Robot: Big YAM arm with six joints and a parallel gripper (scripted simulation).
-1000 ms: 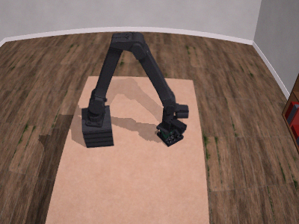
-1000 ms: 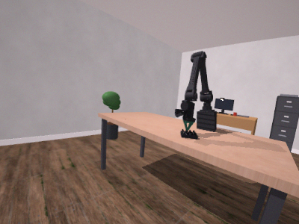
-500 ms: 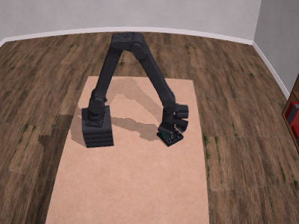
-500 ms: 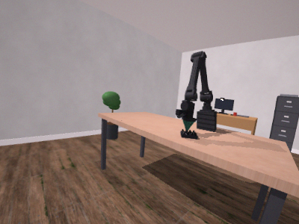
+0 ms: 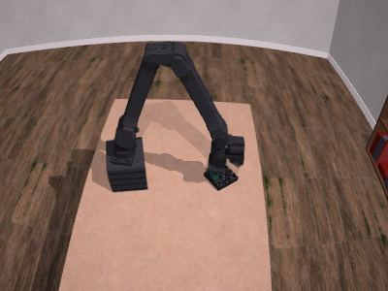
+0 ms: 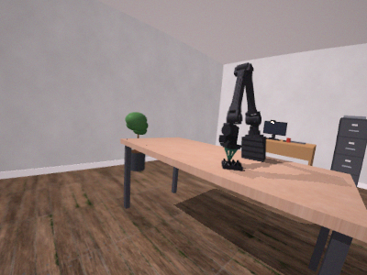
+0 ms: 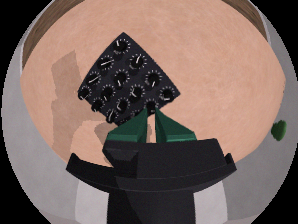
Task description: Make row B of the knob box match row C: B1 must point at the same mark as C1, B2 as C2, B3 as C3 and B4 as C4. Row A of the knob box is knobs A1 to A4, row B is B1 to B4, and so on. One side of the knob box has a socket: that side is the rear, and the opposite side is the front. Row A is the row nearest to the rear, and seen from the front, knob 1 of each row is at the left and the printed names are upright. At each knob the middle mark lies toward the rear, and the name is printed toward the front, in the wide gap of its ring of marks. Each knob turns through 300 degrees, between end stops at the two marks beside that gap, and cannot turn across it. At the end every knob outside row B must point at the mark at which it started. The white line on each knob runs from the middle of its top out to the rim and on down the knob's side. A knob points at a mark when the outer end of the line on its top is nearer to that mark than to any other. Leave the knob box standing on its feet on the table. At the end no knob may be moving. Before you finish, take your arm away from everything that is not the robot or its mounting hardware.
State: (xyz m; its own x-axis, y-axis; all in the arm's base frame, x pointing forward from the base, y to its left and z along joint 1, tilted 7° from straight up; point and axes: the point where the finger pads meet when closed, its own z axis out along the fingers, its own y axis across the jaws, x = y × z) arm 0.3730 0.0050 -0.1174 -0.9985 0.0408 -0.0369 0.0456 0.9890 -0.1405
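Reaching arm (image 5: 196, 89) (image 6: 237, 98) (image 7: 160, 160): bent over the worktop (image 5: 170, 233) (image 6: 197, 158) (image 7: 200, 60), its wrist low at right of centre in the top view.
Knob box (image 5: 220, 186) (image 6: 233, 168) (image 7: 129, 70): on the worktop beneath the green fingers, right of centre in the top view, upper centre in the wrist view; it appears level and upright.
End effector (image 5: 215, 176) (image 6: 228, 160) (image 7: 152, 111): nearly closed, apparently gripping a knob (image 7: 151, 106) near the box's lower right edge in the wrist view.
Knob at the fingertips: probably B4, judging by the box's layout; its line is hidden, so its match with C4 cannot be told.
Row B, remainder: B1 (image 7: 105, 62), if that reading holds, slants much like C1 (image 7: 94, 78), suggesting a match; the finer lines of B2 and B3 cannot be compared surely with their partners.
Other rows: knobs visible, but their starting marks cannot be confirmed.
Progress: likely at row B's last knob, though completion of the first three is unproven.
Left to do: settle B4, let go cleanly, and leave every knob motionless and the box on its feet.
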